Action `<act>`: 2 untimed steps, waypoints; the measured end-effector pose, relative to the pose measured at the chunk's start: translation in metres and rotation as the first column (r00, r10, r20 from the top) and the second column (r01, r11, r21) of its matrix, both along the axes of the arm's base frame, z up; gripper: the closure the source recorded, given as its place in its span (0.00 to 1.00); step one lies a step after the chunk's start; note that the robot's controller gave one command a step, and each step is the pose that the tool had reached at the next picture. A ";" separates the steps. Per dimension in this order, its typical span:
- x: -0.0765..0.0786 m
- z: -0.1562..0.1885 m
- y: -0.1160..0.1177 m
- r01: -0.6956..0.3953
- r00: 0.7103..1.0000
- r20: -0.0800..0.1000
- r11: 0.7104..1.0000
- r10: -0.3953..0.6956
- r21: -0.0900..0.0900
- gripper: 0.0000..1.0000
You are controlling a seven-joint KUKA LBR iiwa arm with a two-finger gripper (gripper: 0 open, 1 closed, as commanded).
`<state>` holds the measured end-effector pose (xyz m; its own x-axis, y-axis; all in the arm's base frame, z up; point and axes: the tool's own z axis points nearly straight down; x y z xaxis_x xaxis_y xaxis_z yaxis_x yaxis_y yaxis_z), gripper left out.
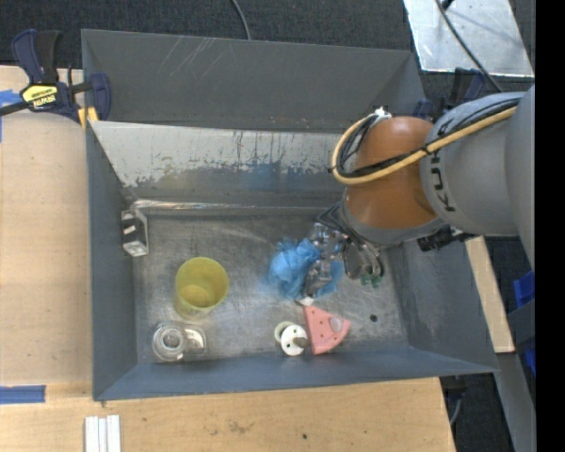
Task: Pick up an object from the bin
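Orange-brown domed wrist cover (386,172) with a yellow cable looped over it sits highest, above the right half of the grey metal bin (264,102). Below it the gripper (328,257) is down at the floor, pressed against the right edge of a crumpled bright-blue soft thing (290,266) near the bin's middle. How far the jaws stand apart cannot be told, nor whether they grip the blue thing. Just below the gripper lie a pink plastic wedge (326,330) and, beside it, a small white rounded piece (288,338). Well to the gripper's left stand a yellow plastic cup (201,285) and a clear glassy piece (174,340).
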<state>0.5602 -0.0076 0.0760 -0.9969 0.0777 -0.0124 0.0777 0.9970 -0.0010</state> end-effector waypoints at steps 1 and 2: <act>-0.001 0.003 0.000 0.000 1.000 -0.003 1.000 0.000 0.000 1.00; -0.005 0.020 0.000 0.000 1.000 -0.015 1.000 0.000 0.001 1.00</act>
<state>0.5554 -0.0073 0.0959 -0.9970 0.0780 0.0028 0.0780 0.9970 -0.0010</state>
